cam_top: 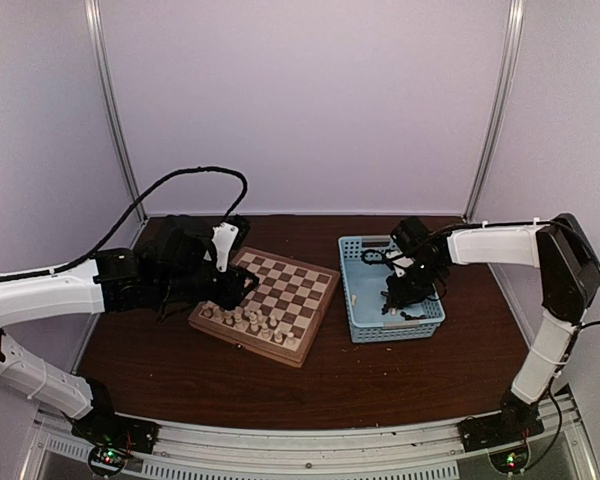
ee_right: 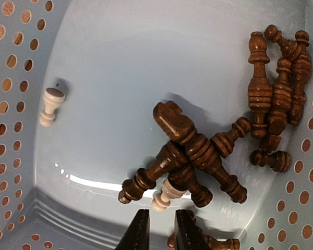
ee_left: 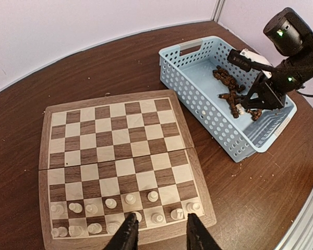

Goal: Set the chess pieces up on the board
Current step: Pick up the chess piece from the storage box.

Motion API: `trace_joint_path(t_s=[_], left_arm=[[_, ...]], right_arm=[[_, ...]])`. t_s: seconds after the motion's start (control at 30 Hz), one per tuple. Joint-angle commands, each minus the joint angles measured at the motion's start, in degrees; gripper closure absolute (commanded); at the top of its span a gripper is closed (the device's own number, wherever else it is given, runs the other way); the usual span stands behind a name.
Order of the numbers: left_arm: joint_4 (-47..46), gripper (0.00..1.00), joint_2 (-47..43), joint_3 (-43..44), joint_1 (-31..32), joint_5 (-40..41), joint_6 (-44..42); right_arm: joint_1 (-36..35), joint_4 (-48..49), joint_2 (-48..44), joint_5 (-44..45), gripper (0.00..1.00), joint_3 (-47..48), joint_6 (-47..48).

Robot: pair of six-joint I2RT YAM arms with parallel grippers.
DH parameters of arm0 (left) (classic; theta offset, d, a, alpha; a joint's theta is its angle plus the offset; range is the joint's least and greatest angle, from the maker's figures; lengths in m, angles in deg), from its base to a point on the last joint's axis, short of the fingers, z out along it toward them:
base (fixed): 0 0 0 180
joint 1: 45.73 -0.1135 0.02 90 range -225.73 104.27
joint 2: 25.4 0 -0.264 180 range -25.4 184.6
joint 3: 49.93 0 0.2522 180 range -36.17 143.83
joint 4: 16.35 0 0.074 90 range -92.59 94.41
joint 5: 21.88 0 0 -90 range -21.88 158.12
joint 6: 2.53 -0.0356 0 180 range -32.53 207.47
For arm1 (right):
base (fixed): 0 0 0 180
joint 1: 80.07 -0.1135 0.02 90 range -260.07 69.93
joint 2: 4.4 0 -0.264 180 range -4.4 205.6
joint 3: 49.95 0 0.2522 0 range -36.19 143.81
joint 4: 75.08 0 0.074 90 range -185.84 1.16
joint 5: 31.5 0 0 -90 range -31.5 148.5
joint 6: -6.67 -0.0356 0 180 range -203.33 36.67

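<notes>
Left gripper [ee_left: 161,219] over near edge of board [ee_left: 120,140], fingers moderately parted, nothing between them
Cream pieces [ee_left: 130,199] upright in rows along that edge, rest of board bare
Right gripper [ee_right: 162,213] down inside basket [ee_right: 21,104] to right of board, jaws narrow gap apart, gripping nothing
Tips just short of lying cream pawn [ee_right: 166,194] tucked against heap of dark pieces [ee_right: 198,156]
Second cream pawn [ee_right: 50,107] lies apart near basket wall
Board and basket on brown table [cam_top: 180,380]

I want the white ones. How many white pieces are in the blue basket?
2. One white piece lies alone near the basket wall; another pokes from under the dark pieces. More may be hidden.
</notes>
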Motion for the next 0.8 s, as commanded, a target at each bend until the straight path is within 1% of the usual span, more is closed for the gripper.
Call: trace_joint_path(t_s=[0.0,0.3,0.4,0.47,0.5,0.63,0.77], left_arm=[[-2.66,0.68,0.37,0.44,-0.05,0.23,0.29],[-2.67,0.68,0.46,0.66,-0.05,0.34,0.46],[-2.72,0.68,0.39,0.7,-0.07,0.38,0.53],[-2.63,0.68,0.37,0.78,-0.05,0.34,0.52],[-2.63,0.68,0.37,0.79,-0.06,0.3,0.61],[-2.57,0.67,0.75,1.32,-0.06,0.04,0.9],[-1.49,0.67,2.53,3.75,-0.09,-1.08,1.64]], right_arm=[[0.46,0.35,2.03,2.03,0.8,-0.92,-0.37],[0.45,2.49,5.74,0.91,0.8,-1.76,-0.49],[0.46,2.57,5.76,0.94,0.85,-1.81,-0.46],[0.45,2.8,4.34,1.22,0.91,-2.15,-0.58],[0.48,2.89,3.29,1.6,0.92,-2.34,-0.58],[0.45,2.77,-2.59,2.54,0.92,-2.71,0.41],[0.41,5.52,-9.0,0.05,0.91,-4.49,2.84]])
